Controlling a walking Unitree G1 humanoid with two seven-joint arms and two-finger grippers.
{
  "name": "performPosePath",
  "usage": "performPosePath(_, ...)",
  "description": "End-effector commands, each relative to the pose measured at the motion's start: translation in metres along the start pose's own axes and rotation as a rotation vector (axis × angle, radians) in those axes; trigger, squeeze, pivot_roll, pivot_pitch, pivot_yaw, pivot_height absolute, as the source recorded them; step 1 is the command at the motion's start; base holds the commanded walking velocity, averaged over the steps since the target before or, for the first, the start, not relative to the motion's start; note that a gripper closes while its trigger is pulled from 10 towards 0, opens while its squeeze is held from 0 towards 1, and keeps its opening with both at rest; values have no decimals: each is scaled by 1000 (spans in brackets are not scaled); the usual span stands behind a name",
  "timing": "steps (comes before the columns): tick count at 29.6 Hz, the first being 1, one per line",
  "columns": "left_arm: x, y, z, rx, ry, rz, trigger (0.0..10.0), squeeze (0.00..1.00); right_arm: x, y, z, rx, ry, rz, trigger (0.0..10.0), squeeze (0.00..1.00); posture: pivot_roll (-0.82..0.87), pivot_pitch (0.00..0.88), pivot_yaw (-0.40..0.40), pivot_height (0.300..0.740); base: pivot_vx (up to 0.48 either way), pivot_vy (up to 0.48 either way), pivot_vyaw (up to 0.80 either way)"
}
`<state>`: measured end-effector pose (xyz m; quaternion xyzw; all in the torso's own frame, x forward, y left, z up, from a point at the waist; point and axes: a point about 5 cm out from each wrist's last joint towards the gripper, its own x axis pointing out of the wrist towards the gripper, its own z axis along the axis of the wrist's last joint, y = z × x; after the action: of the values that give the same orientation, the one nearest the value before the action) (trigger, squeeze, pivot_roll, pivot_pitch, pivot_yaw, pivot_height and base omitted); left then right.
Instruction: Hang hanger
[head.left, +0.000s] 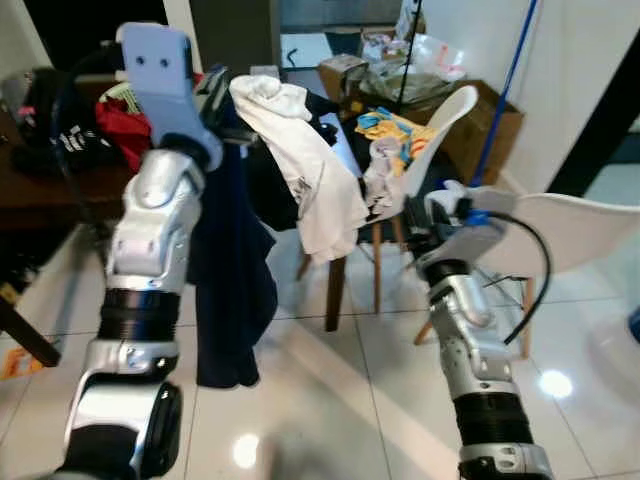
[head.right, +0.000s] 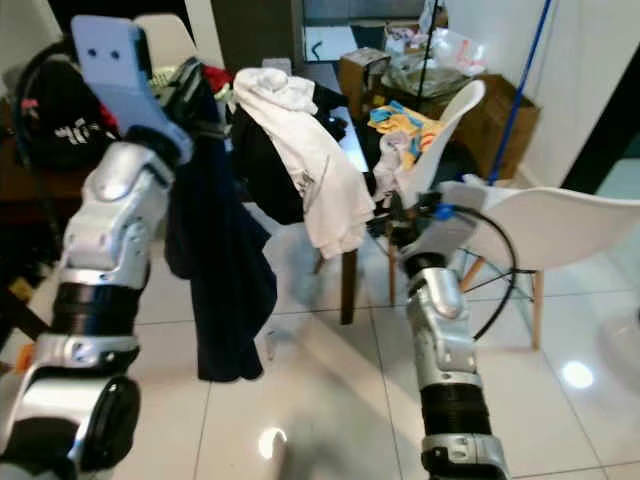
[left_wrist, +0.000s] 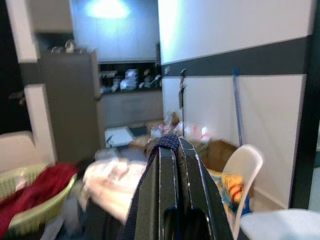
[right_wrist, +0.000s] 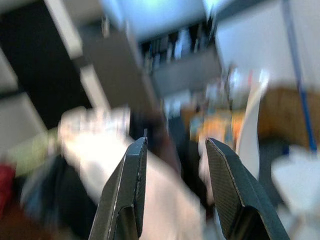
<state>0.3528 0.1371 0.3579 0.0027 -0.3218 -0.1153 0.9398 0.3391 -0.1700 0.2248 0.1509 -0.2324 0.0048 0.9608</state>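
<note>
My left gripper is raised high at the left and shut on the top of a dark navy garment. The garment hangs down almost to the floor beside the left arm. In the left wrist view the fingertips are pressed together with navy fabric pinched over them. Whatever the garment hangs from is hidden behind my wrist. My right gripper is held lower at the right, near the chairs. It is open with nothing between its fingers.
A white shirt and dark clothes are draped over a chair and table ahead. Two white chairs stand at the right, one holding colourful cloth. A basket of red clothes sits on the left. Beyond are a cardboard box and a blue pole.
</note>
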Motion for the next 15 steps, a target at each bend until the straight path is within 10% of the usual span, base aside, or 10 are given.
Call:
performPosePath(1,-1,4,4,4,-13,2,10000,0,5,6,16,26,-89,4,10000,0,44,88,-8,740,416,0,0)
performPosePath(15,-7,4,-4,15,27,-1,10000,0,15,15,31,4,-119,44,10000,0,48,106,-12,740,420,0,0)
